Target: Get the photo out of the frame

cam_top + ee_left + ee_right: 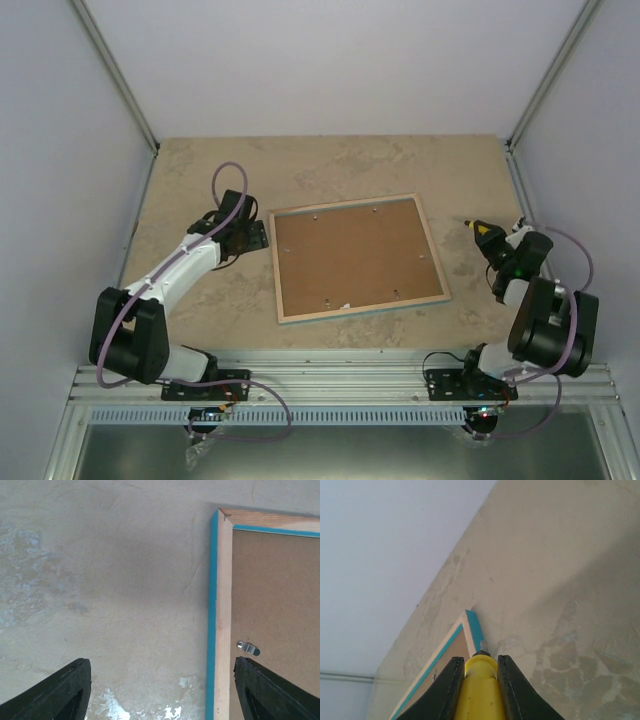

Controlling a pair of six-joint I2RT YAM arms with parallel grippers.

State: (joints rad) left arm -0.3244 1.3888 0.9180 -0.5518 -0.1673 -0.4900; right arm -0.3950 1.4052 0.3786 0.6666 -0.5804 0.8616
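Face-down, the frame (275, 265) lay just at three o'clock of the left gripper (248, 233), its fingers (65, 695) spread, while the farther right gripper (480, 660) pinched a yellow tool (479, 695).

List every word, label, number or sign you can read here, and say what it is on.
None can be read.
The frame has a wood rim with blue-green edges, and the brown backing board is bare of print.
The yellow tool in the right gripper shows no legible marking.
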